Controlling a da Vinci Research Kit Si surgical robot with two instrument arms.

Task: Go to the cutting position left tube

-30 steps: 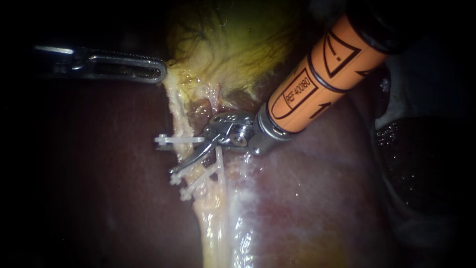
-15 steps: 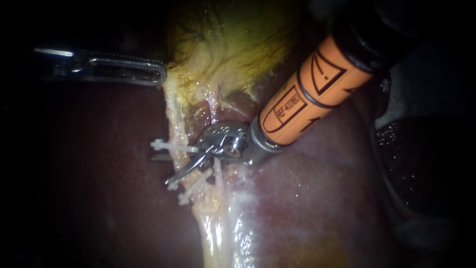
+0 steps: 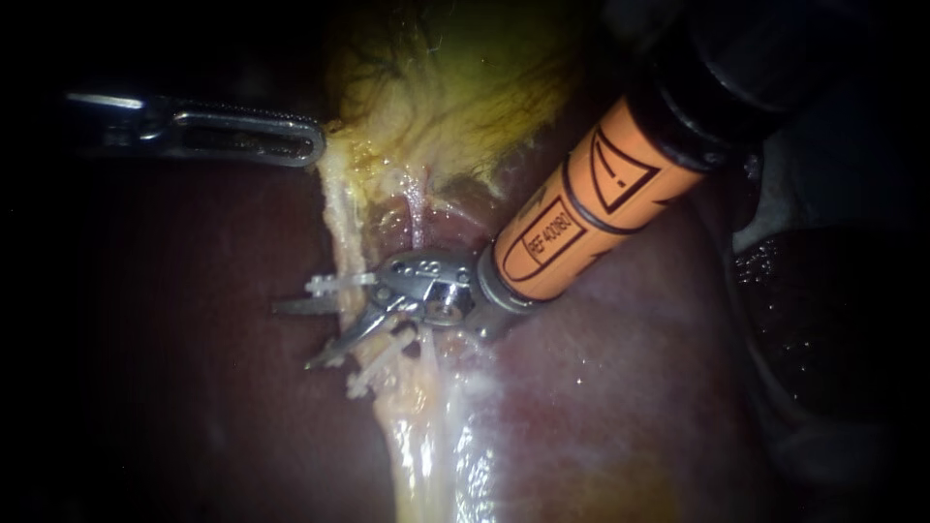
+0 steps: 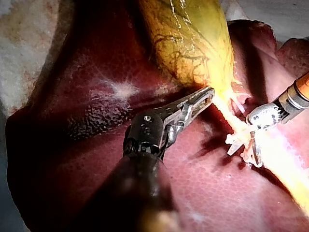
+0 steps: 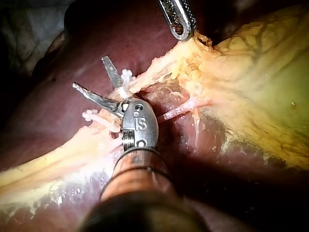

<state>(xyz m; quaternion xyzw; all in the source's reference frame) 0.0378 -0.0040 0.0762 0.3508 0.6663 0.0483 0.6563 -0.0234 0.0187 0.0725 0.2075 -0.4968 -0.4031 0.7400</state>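
The left tube (image 3: 341, 225) runs as a pale strand from the gallbladder (image 3: 441, 87) down over the liver (image 3: 194, 387). It carries one white clip (image 3: 334, 283) higher up and two more clips (image 3: 376, 356) lower down. My right instrument (image 3: 294, 336), on an orange shaft, holds two thin blades open astride this tube between the upper clip and the lower ones. The right wrist view shows the same spread blades (image 5: 89, 71) beside the upper clip (image 5: 126, 79). My left instrument (image 3: 308, 145) is shut on the gallbladder's edge, just above the tube.
A thinner second tube (image 3: 418, 208) lies right of the clipped one, behind the right instrument's wrist. Pale glistening tissue (image 3: 426, 446) runs down below the clips. A dark lobe (image 3: 823, 310) lies at the far right.
My right instrument has slid leftward and slightly down, so its open blades now reach across the left tube past the clips. The left instrument has held still.
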